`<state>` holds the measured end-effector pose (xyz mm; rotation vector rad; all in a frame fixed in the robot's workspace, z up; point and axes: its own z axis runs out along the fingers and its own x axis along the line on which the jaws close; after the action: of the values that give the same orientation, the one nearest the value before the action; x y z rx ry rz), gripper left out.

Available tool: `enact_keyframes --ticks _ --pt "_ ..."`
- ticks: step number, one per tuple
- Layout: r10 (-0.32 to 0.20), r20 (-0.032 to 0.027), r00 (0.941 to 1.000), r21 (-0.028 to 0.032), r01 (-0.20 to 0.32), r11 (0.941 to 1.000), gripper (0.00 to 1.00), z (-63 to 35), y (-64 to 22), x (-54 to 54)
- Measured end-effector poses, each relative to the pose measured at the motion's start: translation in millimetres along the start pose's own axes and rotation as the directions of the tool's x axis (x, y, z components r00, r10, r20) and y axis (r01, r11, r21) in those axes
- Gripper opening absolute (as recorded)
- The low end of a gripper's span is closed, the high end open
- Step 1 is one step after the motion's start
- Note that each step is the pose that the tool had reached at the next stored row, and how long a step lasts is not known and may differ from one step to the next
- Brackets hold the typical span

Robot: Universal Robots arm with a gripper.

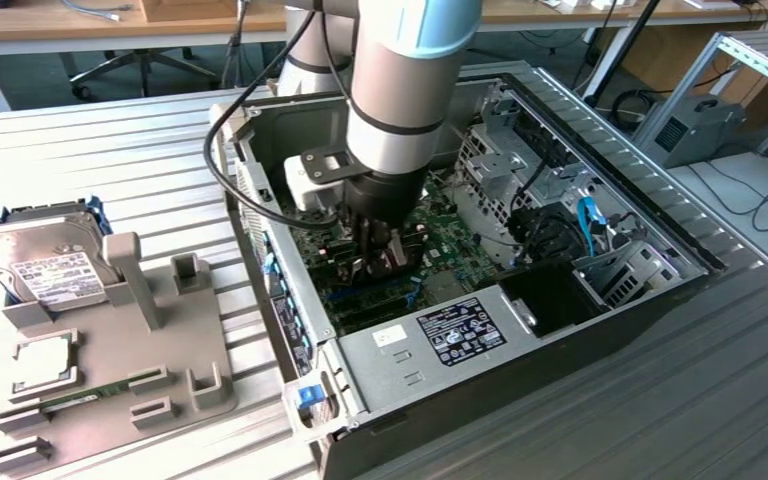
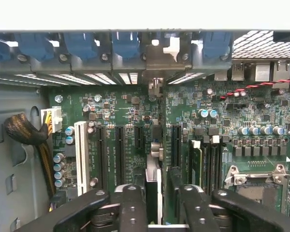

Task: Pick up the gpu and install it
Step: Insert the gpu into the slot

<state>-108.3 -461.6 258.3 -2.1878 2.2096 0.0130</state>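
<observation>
The gpu [image 2: 153, 181] stands edge-on in a slot of the green motherboard [image 2: 121, 116], its silver end bracket [image 2: 157, 60] against the case's rear wall. My gripper [image 2: 162, 205] straddles the card from above. The black fingers [image 2: 133, 203] sit on either side of it, and a narrow gap shows between the card and one finger. In the exterior view the arm reaches straight down into the open PC case [image 1: 518, 330], and the gripper [image 1: 381, 262] sits low over the motherboard, covering most of the card.
A grey fixture [image 1: 131, 340] at the exterior view's left carries a silver hard drive [image 1: 44, 265], a CPU chip [image 1: 37, 360] and a RAM stick [image 1: 84, 395]. The case holds a power supply [image 1: 451, 335], drive cages and cables [image 1: 571, 225]. A braided cable [image 2: 24, 130] runs beside the slots.
</observation>
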Motion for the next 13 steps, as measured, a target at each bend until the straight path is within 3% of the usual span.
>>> enact_keyframes --ticks 7,10,12,13 --pt "0.000 -0.0022 1.0000 0.0001 0.000 1.0000 0.33 -31.4 -0.4 -4.3" --pt "0.000 -0.0023 1.0000 -0.0011 0.000 1.0000 0.33 -34.7 -1.9 -5.5" --pt "0.000 -0.0025 1.0000 -0.0115 -0.001 0.9999 0.32 -34.7 -7.4 -5.5" --pt "0.001 -0.0027 1.0000 -0.0183 -0.001 0.9998 0.25 -34.7 -11.3 -5.6"
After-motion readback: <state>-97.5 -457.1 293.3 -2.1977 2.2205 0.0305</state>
